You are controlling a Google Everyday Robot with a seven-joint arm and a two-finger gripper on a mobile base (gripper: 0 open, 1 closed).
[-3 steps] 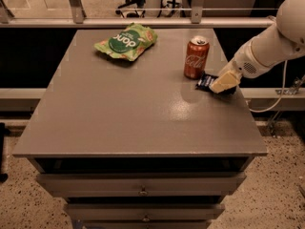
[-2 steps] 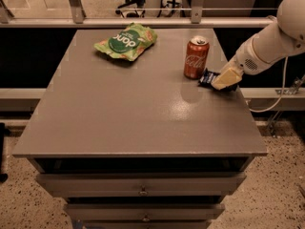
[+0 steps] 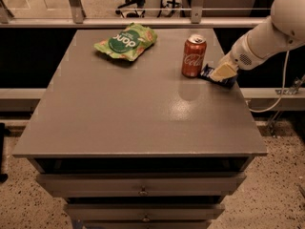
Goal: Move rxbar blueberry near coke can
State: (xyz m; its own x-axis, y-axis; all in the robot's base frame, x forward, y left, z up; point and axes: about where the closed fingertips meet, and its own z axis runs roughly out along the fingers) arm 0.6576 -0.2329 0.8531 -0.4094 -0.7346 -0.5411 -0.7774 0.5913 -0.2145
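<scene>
The coke can [image 3: 194, 56], red with white script and a silver top, stands upright at the far right of the grey table [image 3: 143, 109]. Just right of it is the rxbar blueberry [image 3: 208, 72], a flat navy-blue bar, low at the table surface near the right edge. My gripper [image 3: 223, 72], with cream fingers, comes in from the right on a white arm and is opening over the bar's right end, covering that part of it. The bar's left end is close to the can's base.
A green crinkly snack bag [image 3: 126, 42] lies at the far left-centre of the table. A metal railing [image 3: 143, 20] runs behind the table. Drawers [image 3: 143, 190] sit under the front edge. A white cable [image 3: 281, 87] hangs at the right.
My gripper and the bar have shifted a little toward the far side of the table, staying just right of the can. The can has shifted slightly left; the green bag has not moved.
</scene>
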